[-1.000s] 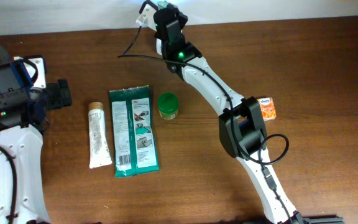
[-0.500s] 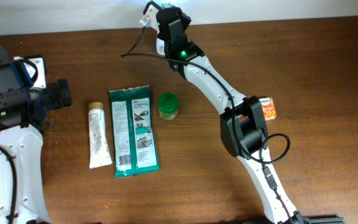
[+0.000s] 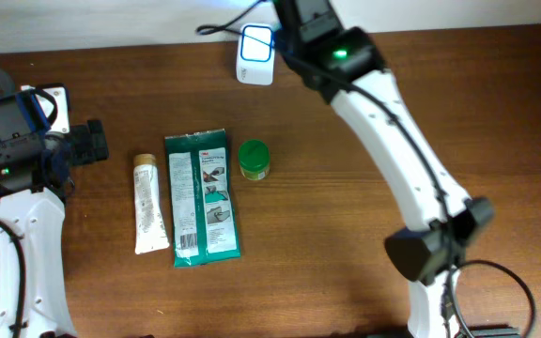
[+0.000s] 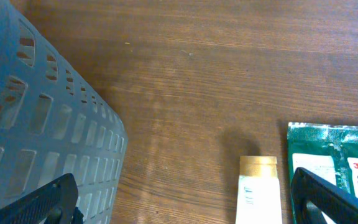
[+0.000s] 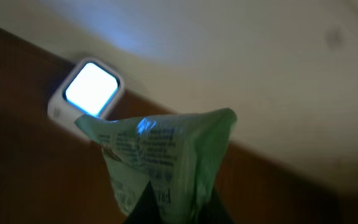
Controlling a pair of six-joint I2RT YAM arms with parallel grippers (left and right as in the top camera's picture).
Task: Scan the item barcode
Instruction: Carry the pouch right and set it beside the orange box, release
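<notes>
Brown wood table (image 3: 346,263) carries everything. At its left end stands a grey-blue slotted basket (image 4: 36,124), and the left gripper (image 4: 188,199) hangs beside it with its jaws spread wide and nothing between them. The right arm (image 3: 393,122) reaches across to the far edge by the wall.

Mid-table lie 3 spare goods: a green glove pack (image 3: 202,197), a cream tube (image 3: 148,205) just beside it, and a small green-lidded jar (image 3: 254,160) at the pack's upper right. The scanner (image 3: 255,54), a white block with a glowing window, sits at the far edge.

The right gripper (image 5: 179,208) is pinched fully closed on the lower edge of a thin green packet (image 5: 160,155). It holds the packet upright near the scanner, slightly to its right in the wrist view.

Judging the risks, the film is creased and floppy, so the code may bend and fail to read. The printed face seen from the wrist looks turned away from the window. I cannot make out a barcode. A grip this low could also let the packet droop or slip.
</notes>
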